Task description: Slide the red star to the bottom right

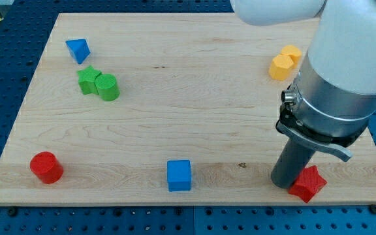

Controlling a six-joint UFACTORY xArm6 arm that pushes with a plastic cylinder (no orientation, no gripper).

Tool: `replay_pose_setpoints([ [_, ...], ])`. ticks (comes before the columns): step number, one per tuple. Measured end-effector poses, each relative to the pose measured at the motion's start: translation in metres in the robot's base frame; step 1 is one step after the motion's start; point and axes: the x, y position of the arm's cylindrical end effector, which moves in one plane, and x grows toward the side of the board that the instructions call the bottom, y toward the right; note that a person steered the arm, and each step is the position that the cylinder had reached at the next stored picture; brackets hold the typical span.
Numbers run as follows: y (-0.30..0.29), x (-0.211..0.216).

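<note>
The red star (309, 185) lies near the board's bottom right corner, close to the bottom edge. My tip (286, 183) stands on the board right against the star's left side, touching it as far as I can tell. The rod rises from there into the large grey and white arm body (344, 72) that covers the view's upper right.
A blue cube (179, 175) sits at bottom centre, a red cylinder (46, 167) at bottom left. A blue triangular block (78, 49), a green star (89, 80) and a green cylinder (108, 87) are at upper left. Two yellow blocks (284, 62) lie at upper right beside the arm.
</note>
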Motion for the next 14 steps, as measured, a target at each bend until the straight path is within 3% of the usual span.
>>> replay_pose_setpoints([
  [2,-0.014,0.0],
  [5,0.007,0.021],
  [14,0.047,0.021],
])
